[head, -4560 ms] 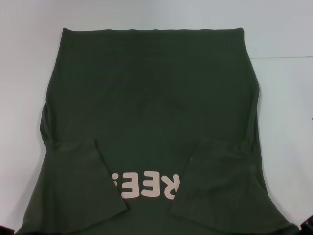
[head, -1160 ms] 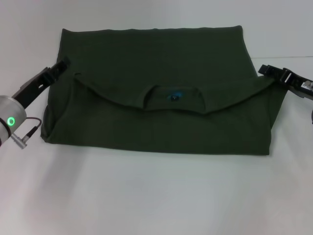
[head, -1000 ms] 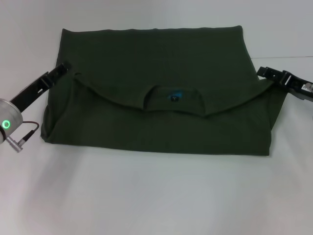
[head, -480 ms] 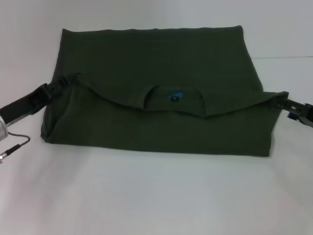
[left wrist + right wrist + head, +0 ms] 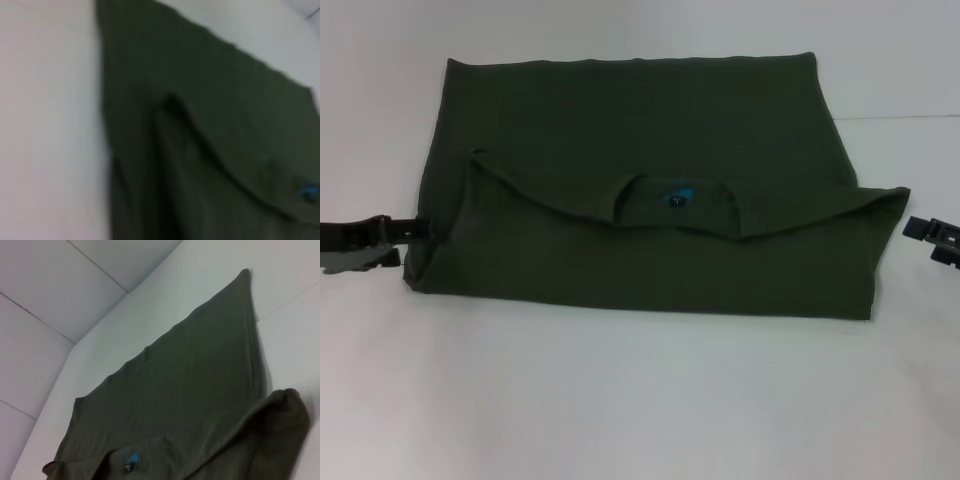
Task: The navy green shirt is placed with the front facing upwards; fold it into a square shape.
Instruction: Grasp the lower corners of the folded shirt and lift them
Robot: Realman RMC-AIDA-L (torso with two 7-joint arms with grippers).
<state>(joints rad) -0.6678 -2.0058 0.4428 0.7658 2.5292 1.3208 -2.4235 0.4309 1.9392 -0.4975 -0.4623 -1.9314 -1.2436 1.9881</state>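
The navy green shirt (image 5: 640,120) lies on the white table (image 5: 640,400), its near part folded over away from me. The collar (image 5: 675,195) with its black tag and blue print sits on top at the middle, and the lettering is hidden. My left gripper (image 5: 395,245) is low at the shirt's left edge, open and empty, its tip just by the cloth. My right gripper (image 5: 925,238) is open and empty, a little right of the flap's raised right corner (image 5: 898,195). The shirt also shows in the left wrist view (image 5: 210,125) and in the right wrist view (image 5: 190,385).
Bare white table surrounds the shirt on all sides. A seam line (image 5: 900,116) in the table runs to the right behind the shirt. White wall panels (image 5: 75,285) stand beyond the table's far edge.
Both grippers have let go of the flap's corners and drawn back outward and toward me. The flap lies where it was laid. Earlier the shirt lay with its sleeves folded in and the lettering showing.
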